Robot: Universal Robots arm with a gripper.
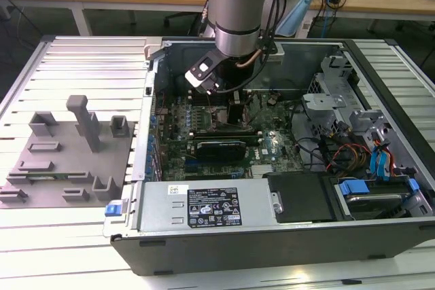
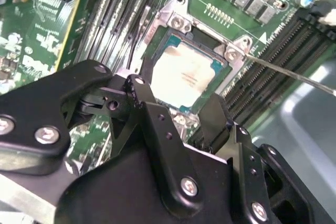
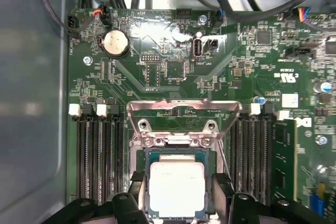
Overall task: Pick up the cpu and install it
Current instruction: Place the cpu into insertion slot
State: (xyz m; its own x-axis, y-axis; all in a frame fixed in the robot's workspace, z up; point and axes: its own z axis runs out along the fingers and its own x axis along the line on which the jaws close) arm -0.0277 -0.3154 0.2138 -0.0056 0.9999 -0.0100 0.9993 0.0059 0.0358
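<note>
The cpu (image 3: pixel 177 190), a small square chip with a silvery top and a thin green rim, sits between my two black fingers (image 3: pixel 137 182), directly over the open socket. My gripper (image 3: pixel 178 203) is shut on its two opposite edges. In the second wrist view the cpu (image 2: pixel 184 72) hangs just above the socket's metal frame (image 2: pixel 181 22), and a dark strip of socket interior shows along one edge. The socket's hinged metal plate (image 3: pixel 184 109) stands open. In the exterior view the arm reaches down into the computer case and the gripper (image 1: pixel 234 100) is low over the motherboard (image 1: pixel 272 147).
Black memory slots (image 3: pixel 100 156) flank the socket on both sides. A thin metal lever (image 2: pixel 294 74) sticks out from the socket. Cables (image 1: pixel 340 151) and drive bays fill the case at the exterior view's right. A grey plastic tray with posts (image 1: pixel 64 161) lies outside the case, at that view's left.
</note>
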